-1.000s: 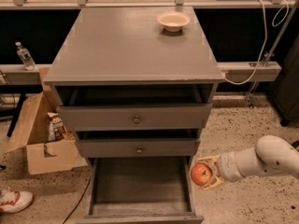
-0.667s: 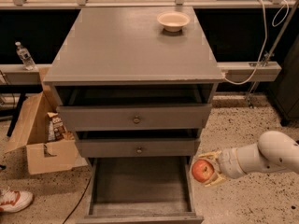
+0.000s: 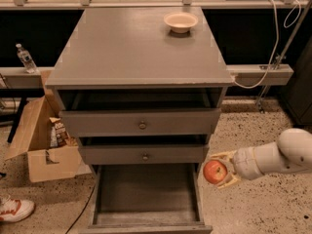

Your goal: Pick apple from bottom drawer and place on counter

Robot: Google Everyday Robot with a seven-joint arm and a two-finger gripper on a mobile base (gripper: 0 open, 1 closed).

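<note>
The frame edge is cutting off my arm. My gripper [image 3: 220, 169] is clasping the apple [image 3: 215, 172] between narrowed fingers, right of the open bottom drawer [image 3: 146, 194], below the counter [image 3: 131, 48].

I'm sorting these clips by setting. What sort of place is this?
Probably a lab or workshop, not a home kitchen: a speckled hard floor, an open cardboard box beside the drawer cabinet, and loose cables. The gripper holds an apple right of the cabinet.

No text or label is readable anywhere; the claw [image 3: 220, 171] bears none
</note>
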